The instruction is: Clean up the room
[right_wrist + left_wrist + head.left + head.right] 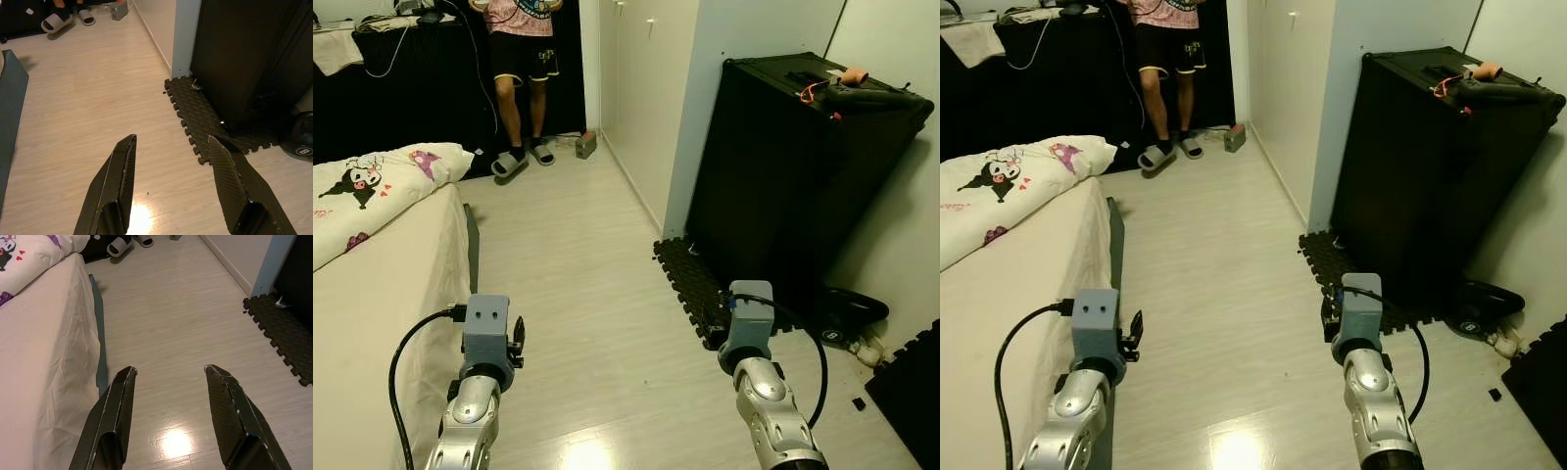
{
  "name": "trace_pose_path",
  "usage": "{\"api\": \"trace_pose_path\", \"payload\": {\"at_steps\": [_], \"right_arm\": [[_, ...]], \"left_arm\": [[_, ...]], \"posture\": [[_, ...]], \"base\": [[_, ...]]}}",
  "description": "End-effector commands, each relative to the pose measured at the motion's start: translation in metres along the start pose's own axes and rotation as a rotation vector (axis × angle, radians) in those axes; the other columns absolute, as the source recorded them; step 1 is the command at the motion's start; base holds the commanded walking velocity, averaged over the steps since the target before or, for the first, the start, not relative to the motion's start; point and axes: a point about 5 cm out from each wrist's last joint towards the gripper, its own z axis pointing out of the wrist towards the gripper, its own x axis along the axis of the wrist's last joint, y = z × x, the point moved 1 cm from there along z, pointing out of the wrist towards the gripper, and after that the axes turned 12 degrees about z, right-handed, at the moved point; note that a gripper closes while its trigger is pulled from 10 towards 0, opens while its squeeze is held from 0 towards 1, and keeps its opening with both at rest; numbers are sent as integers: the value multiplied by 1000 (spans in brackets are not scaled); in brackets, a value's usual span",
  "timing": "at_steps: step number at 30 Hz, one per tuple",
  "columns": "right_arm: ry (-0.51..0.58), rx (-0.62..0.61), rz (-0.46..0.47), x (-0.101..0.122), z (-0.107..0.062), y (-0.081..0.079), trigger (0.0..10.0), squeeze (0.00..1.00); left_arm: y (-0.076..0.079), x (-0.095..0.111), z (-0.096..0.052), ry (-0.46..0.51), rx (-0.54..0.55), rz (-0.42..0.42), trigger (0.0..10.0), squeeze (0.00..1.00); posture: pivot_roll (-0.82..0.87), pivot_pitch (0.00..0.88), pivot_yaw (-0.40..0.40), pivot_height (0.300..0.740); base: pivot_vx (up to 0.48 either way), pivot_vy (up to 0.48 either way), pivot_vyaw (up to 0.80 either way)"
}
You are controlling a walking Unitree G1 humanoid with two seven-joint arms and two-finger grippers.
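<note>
Two grippers hovering over bare floor [597,294]: bed [372,294] edge leftmost, left gripper [168,374] beside it, fingers spread wide, empty; right gripper [171,144] likewise, near foam mat [690,284] and black cabinet [783,176]. Person [524,59] standing beyond.

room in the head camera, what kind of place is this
Most likely a bedroom in a home: a bed with a cartoon-print pillow on the robot's left, pale wood-look floor, and a tall black cabinet against the wall.
</note>
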Motion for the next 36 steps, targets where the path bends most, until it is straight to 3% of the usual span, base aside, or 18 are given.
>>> {"api": "trace_pose_path", "payload": {"at_steps": [1, 19, 23, 31, 36], "right_arm": [[-9, -5, 0, 0, 0, 0, 10000, 0], [-9, -38, -8, -5, -5, 5, 10000, 0], [1, -51, -8, -2, -6, 8, 10000, 0], [-8, -56, -13, -5, -9, 12, 10000, 0], [-21, -43, -13, -7, -8, 12, 10000, 0]], "left_arm": [[-3, -3, 1, -14, 6, 19, 10000, 0], [-7, -4, 7, -15, 18, 27, 10000, 0], [-2, -4, 8, -18, -3, 24, 10000, 0], [2, -3, 9, -17, 0, 16, 10000, 0], [1, -7, 1, -23, 16, 11, 10000, 0]], "posture": [[-73, 71, 21, 733], [-100, 65, 48, 733], [-126, 67, 67, 733], [-119, 72, 46, 733], [-85, 78, 15, 733]], "base": [[0, 0, 0], [0, 0, 0], [0, 0, 0], [0, 0, 0], [0, 0, 0]]}}
